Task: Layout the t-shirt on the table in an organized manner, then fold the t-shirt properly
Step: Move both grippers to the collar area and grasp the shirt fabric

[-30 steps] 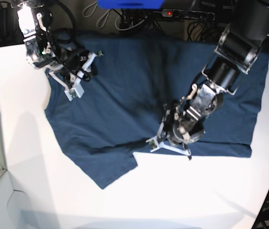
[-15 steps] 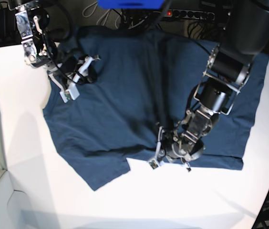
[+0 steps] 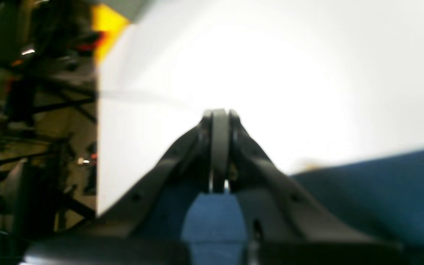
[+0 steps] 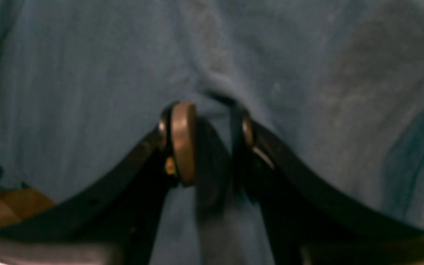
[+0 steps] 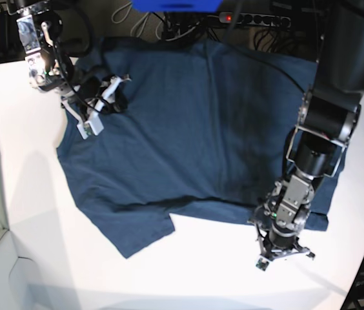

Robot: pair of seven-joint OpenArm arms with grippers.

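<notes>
The dark navy t-shirt (image 5: 188, 129) lies spread nearly flat on the white table (image 5: 33, 213), with one sleeve pointing to the front left. My right gripper (image 5: 108, 100) is at the shirt's back left and is part open over the cloth, seen close up in the right wrist view (image 4: 214, 125). My left gripper (image 5: 284, 253) is shut just past the front hem, near the shirt's right corner. In the left wrist view its tips (image 3: 219, 125) are pressed together over bare table, with blue cloth (image 3: 374, 191) behind them.
Cables and a power strip (image 5: 253, 19) run behind the table's back edge, next to a blue object (image 5: 175, 5). The table's left edge (image 5: 1, 194) drops to a lower grey surface. White tabletop lies in front of the hem (image 5: 188, 271).
My left gripper has slid from the middle of the front hem to the right and forward, off the cloth. My right gripper has barely moved. The hem lies straighter.
</notes>
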